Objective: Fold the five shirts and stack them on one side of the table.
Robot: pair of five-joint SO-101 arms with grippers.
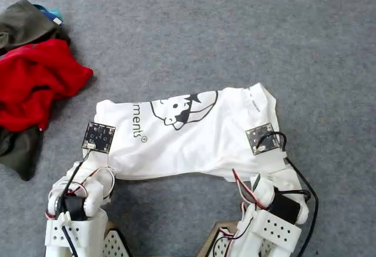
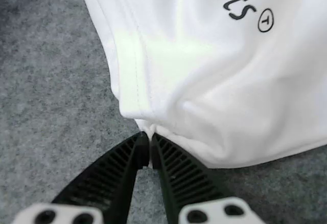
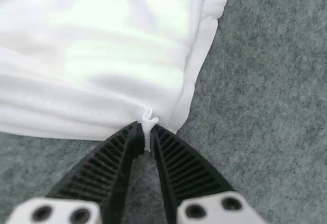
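White shirt (image 1: 194, 139) spread at middle of bench (image 1: 282, 40), print upward. Near-left edge clenched in left claw (image 2: 149, 150), near-right edge in right claw (image 3: 147, 134). Red and dark shirts (image 1: 29, 87) heaped far left.

My left tool (image 2: 149, 147) is pinched tight on a fold of the white shirt's (image 2: 214, 81) edge, and my right tool (image 3: 147, 134) grips another fold likewise. My left arm (image 1: 76, 207) and right arm (image 1: 276, 207) stretch forward side by side.
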